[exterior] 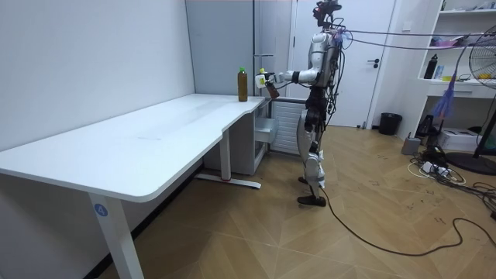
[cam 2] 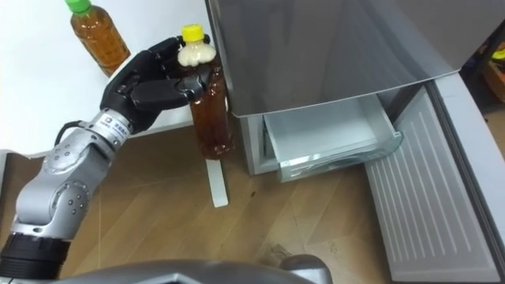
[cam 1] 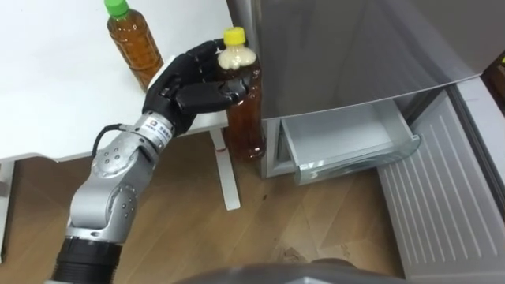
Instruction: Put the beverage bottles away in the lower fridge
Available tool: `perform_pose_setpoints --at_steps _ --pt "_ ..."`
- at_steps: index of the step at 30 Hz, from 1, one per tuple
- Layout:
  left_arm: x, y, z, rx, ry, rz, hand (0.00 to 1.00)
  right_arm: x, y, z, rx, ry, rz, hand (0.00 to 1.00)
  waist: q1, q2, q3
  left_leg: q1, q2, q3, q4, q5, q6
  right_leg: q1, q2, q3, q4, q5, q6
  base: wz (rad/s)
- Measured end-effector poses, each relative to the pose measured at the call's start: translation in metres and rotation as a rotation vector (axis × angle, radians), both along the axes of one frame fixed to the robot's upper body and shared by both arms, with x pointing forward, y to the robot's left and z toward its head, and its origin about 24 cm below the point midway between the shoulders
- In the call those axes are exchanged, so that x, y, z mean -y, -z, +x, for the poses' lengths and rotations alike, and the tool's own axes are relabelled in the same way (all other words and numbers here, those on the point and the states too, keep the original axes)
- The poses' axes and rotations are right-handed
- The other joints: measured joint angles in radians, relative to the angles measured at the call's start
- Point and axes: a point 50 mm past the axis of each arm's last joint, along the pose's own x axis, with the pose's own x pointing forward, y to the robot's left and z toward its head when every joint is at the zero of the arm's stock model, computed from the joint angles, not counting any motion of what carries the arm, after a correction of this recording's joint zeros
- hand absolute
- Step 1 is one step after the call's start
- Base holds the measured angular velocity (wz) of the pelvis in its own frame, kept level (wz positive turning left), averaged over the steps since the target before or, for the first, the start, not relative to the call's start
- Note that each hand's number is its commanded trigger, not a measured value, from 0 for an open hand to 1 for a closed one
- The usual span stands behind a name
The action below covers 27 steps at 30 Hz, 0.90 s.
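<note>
We see a glossy black, segmented plastic left hand (cam 1: 189,83). Just behind it sits a silver wrist collar with a small white printed label (print unreadable). A thin black cable loops beside the wrist. Further back come rounded silver-grey forearm shells and a ribbed black cuff.

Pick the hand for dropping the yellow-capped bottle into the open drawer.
Left. The left hand is curled round the bottle, which is clear of the table, and the open drawer lies just beside and below it.

Yellow-capped bottle (cam 1: 246,122) partly behind left hand (cam 1: 185,87); fridge door (cam 1: 442,197) partly off-frame.
</note>
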Motion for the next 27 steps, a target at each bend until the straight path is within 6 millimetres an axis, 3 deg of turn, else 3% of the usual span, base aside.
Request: perform_pose_setpoints --at_steps 9,15,22,27 --pt "0.0 0.001 0.0 -0.003 0.005 0.015 1.0 -0.001 0.0 0.003 0.004 -0.006 0.003 0.0 -0.002 -0.007 0.0062 -0.003 0.0 0.0 0.0 0.0 0.0 0.0 0.001 0.0 -0.005 0.0 0.0 0.0" --pt "-0.002 0.0 0.0 -0.004 -0.002 0.024 1.0 -0.001 0.0 0.008 0.025 -0.008 0.002 0.0 0.004 -0.003 0.0043 -0.003 0.001 0.0 0.0 0.0 0.0 0.001 0.001 -0.002 -0.005 0.0 0.0 0.0" --pt "-0.002 0.001 0.0 0.003 -0.009 0.069 1.0 -0.001 -0.003 0.031 0.115 -0.073 -0.008 0.0 0.01 0.001 0.001 -0.005 0.001 0.0 0.0 0.0 0.0 0.001 0.001 -0.005 -0.005 0.0 0.0 0.0" --pt "0.001 0.001 0.001 0.008 -0.03 0.06 1.0 0.003 -0.007 0.046 0.16 -0.148 -0.027 0.0 0.035 -0.001 0.002 -0.004 0.0 0.0 -0.001 0.0 0.0 0.001 0.0 -0.003 0.0 0.0 0.0 0.0"
